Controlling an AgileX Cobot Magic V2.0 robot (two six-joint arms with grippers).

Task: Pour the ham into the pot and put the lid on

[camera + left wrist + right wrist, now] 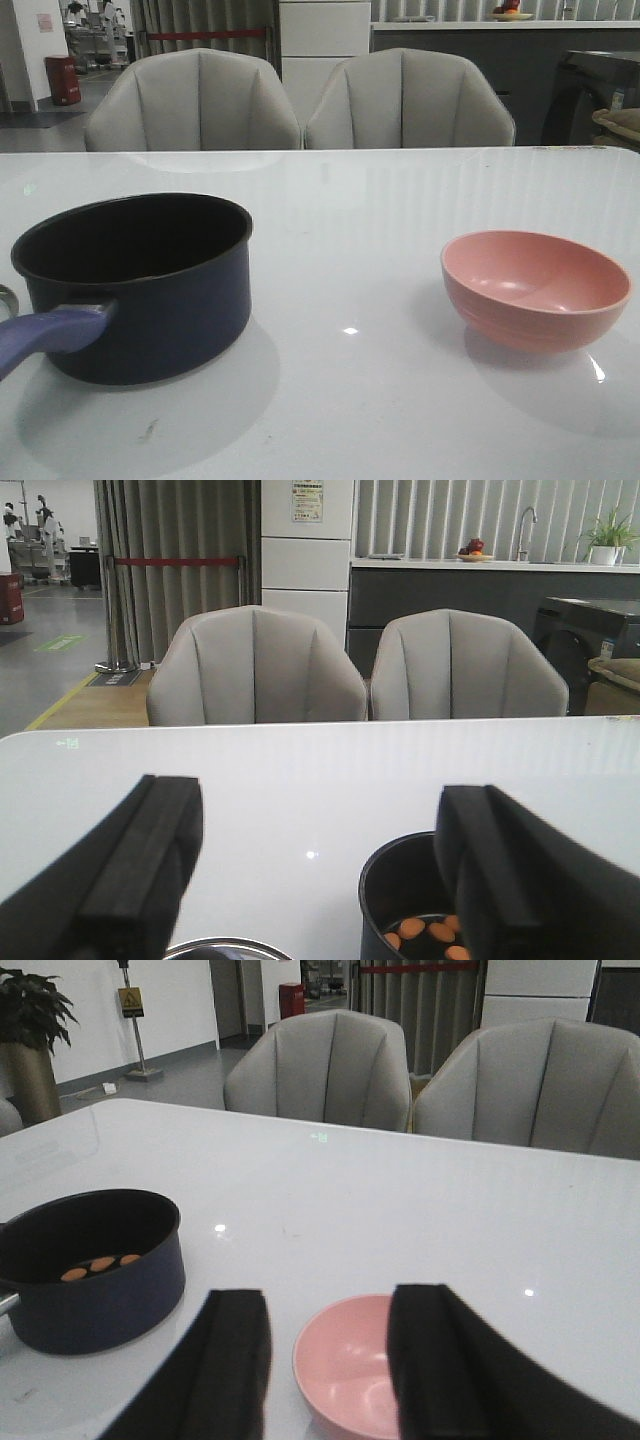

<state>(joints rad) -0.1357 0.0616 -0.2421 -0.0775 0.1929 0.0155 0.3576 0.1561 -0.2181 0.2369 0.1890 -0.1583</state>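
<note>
The ham [100,1264] is a few small orange slices lying flat on the black floor of the dark blue pot [140,285]. Its handle [45,335] runs out toward the robot's left, near side. The pot sits ahead of the left jaws [320,880], which are spread wide and hold nothing. A shiny lid [225,948] rim shows between them. The empty pink bowl [537,290] stands upright on the white desk [350,220], well apart from the pot and between the right jaws [330,1360], likewise released. Nothing covers the pot.

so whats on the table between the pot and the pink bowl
Nothing: in the front view only bare white table lies between the pot and the pink bowl.
</note>
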